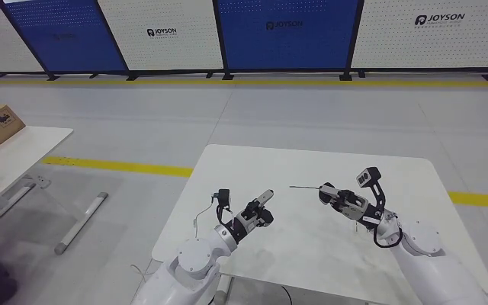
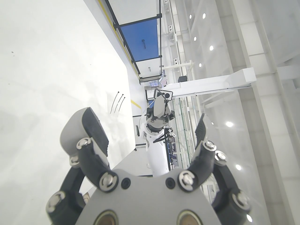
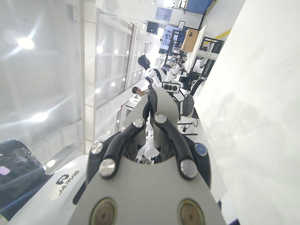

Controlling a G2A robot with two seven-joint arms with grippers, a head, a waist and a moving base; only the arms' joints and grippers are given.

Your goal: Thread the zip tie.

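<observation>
Looking down from above, the right claw [image 1: 326, 191] is hanging over the middle of the white bench [image 1: 305, 164]. It is closed tight on one end of the zip tie [image 1: 305, 187]. The tie is sticking out as a thin dark line, roughly level, and pointing across at the other arm. The left claw [image 1: 266, 206] is waiting a little way off from the free tip, not touching it and carrying nothing. From this height I cannot make out which end of the tie is being pinched.

From the left wrist, the left claw [image 2: 150, 127] is standing wide apart, with clear air between its ribbed fingers [image 2: 95, 129]. Beyond it, three spare ties [image 2: 117, 103] are lying side by side on the bench [image 2: 46, 47] near its far edge. The right arm is facing back from farther off, and the tie it is carrying is too fine to pick out there.

From the right wrist, the right claw [image 3: 150, 92] is pressing its two pads flat together with no gap showing. The tie is being hidden by the pads themselves, so the grip point cannot be seen. The bench [image 3: 257, 94] is running along one side.
</observation>
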